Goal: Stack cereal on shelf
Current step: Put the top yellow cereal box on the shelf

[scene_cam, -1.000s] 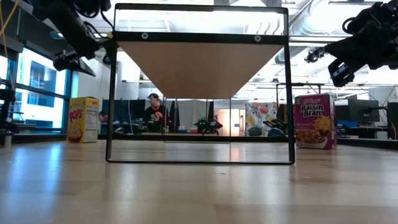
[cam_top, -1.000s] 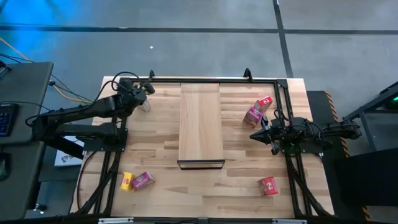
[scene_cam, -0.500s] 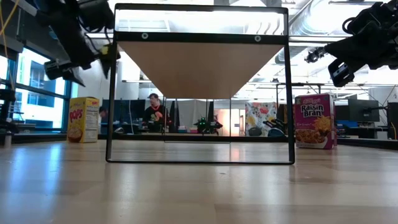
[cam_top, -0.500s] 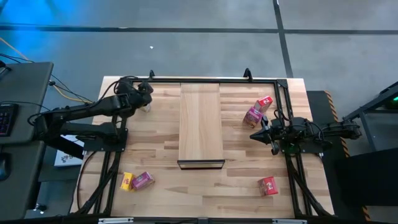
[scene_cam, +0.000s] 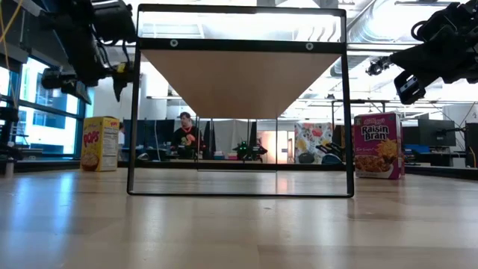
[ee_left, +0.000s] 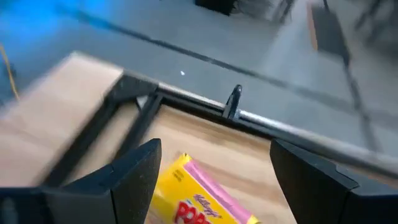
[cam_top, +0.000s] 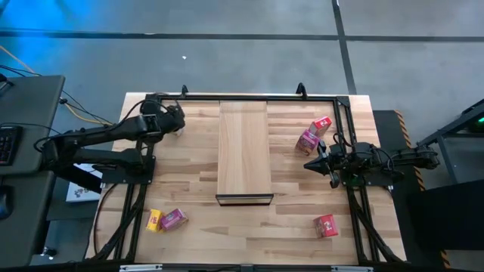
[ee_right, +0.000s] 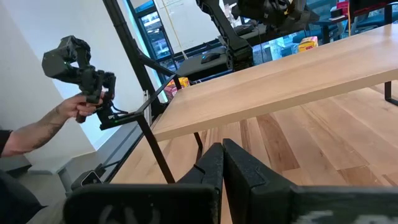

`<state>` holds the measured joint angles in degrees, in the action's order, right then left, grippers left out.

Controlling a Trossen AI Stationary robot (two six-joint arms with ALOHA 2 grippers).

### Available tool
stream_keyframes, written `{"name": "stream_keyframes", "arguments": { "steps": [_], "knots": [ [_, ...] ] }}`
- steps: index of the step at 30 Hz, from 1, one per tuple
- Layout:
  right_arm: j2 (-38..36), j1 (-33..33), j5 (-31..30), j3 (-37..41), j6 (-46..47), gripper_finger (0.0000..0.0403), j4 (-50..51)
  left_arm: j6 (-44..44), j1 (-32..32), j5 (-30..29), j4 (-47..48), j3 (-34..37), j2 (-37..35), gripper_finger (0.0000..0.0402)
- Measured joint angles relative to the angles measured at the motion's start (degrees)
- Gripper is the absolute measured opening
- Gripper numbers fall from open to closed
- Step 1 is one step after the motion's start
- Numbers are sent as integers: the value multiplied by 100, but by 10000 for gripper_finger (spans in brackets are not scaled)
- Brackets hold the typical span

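Left pincer (cam_top: 175,119) shifted, apart above yellow box (ee_left: 202,199); six boxes on table.

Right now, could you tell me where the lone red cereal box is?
In the high view, the red cereal box lies alone near the table's front right corner, right of the shelf and in front of the right gripper.

- The shelf (cam_top: 243,149), a long pale wood board with a dark near edge, runs near-to-far along the middle of the counter, raised on a black frame.
- A yellow cereal box (cam_top: 154,220) and a pink one (cam_top: 174,219) lie touching, near left.
- A red box (cam_top: 322,124) and a pink box (cam_top: 308,140) sit together, far right.
- Another red box (cam_top: 326,225) lies alone, near right.
- A yellow-and-pink box (ee_left: 202,198) sits below the left claw's open fingers, far left.
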<state>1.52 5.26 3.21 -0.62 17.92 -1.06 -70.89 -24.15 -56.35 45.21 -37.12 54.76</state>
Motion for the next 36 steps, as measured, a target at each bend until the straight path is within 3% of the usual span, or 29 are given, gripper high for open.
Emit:
{"name": "stream_keyframes", "arguments": {
  "steps": [6,10,18,20,23,26,36],
  "knots": [
    [0,-2,1,0,-1,0,0,3099,-19,850,-16,-485,0,294],
    [0,-1,1,0,-1,0,-2,4480,-110,1624,191,-992,101,294],
    [0,-2,1,0,1,0,0,6918,-739,3637,2126,-2164,1218,294],
    [0,0,1,0,0,0,0,7554,-740,3510,2383,-2275,1525,294],
    [0,-2,1,1,-1,0,0,8560,-661,2870,2535,-2295,1907,294],
    [2,0,-1,0,-1,0,0,8936,-530,2313,2591,-2302,2164,294],
    [0,-2,0,2,0,0,0,10399,-319,2279,2765,-2258,2028,294]
  ]
}}
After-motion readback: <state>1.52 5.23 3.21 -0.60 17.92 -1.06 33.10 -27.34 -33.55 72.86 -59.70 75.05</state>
